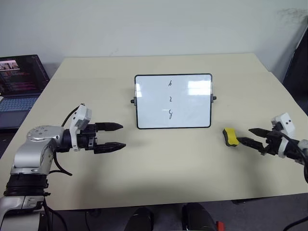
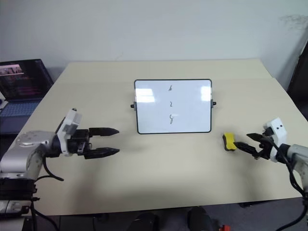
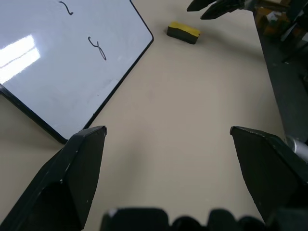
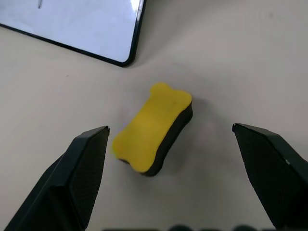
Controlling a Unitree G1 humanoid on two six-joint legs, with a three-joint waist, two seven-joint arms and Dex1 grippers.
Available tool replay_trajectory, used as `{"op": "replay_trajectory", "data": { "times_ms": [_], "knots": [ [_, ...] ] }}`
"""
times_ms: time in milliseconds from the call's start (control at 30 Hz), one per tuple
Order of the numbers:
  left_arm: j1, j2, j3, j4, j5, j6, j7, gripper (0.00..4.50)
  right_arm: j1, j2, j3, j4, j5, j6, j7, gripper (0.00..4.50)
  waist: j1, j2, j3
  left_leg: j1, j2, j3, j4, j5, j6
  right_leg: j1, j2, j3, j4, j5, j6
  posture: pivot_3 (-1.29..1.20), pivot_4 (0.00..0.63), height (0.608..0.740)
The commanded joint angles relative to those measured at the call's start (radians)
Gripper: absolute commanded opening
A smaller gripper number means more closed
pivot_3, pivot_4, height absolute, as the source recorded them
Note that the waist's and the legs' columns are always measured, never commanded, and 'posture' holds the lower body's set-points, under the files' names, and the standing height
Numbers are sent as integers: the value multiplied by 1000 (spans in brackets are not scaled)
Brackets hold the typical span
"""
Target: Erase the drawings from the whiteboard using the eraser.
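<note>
Whiteboard (image 1: 192, 113): mid-table, 3 drawings (image 1: 170, 98) in a column.
Eraser (image 1: 231, 136): bare table right of the board's lower right corner, apart from its frame.
Right gripper (image 1: 250, 135): spread wide, empty, tips just beside eraser.
Left gripper (image 1: 118, 136): parted, empty, over open tabletop left of board.
Laptop (image 1: 19, 84): beyond the table's left edge.

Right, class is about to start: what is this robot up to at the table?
The robot is about to wipe a small whiteboard propped on the table. Three small drawings are on it, untouched. The yellow eraser lies on the table to the board's right, not yet picked up. The right gripper is open beside it, lined up to grab it. The left gripper is open too, empty, near the board's left side.
</note>
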Motion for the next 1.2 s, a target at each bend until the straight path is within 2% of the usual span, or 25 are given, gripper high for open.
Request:
{"op": "replay_trajectory", "data": {
  "times_ms": [33, 167, 267, 467, 633, 1200],
  "knots": [
    [11, 0, 10, -26, 23, -72, 1, 4500, -28, 20, -9, -91, 27, 78, -66, 4432, 0, 0, 0, 0, 0, 0, 0, 0, 0, 0, 0, 0, 0, 0, 0, 0, 150, 740],
    [13, -17, -2, -25, 65, -169, 8, 4500, -87, 92, -3, -178, 51, 218, -196, 4432, -1, 0, 0, 0, 0, 0, 0, 0, 0, 0, 0, 0, 0, 0, 0, 0, 150, 740],
    [12, -28, -7, -28, 76, -202, 13, 4500, -104, 110, -8, -203, 53, 268, -236, 4432, 2, 0, 0, 0, 0, 0, 0, 0, 0, 0, 0, 0, 0, 0, 0, 0, 150, 740],
    [-73, -104, -24, -17, 77, -255, 57, 4500, -168, 164, 9, -256, 55, 402, -361, 4432, 4, 0, 0, -1, 0, -1, 0, 0, 0, 0, 0, -1, 0, 0, 0, 0, 150, 740],
    [-101, -175, -44, -30, 75, -261, 89, 4500, -174, 159, 26, -278, 38, 438, -400, 4432, 3, 0, 0, -1, -1, 0, 0, 0, 0, 0, 0, 0, 0, 0, 0, 0, 150, 740],
    [-65, -196, -88, -91, 63, -232, 93, 4500, -175, 194, 29, -324, 32, 572, -516, 4432, -1, 0, 0, -1, -1, 0, 0, 0, 0, -1, 0, 0, 1, 0, 0, 0, 150, 740]
  ]
}}
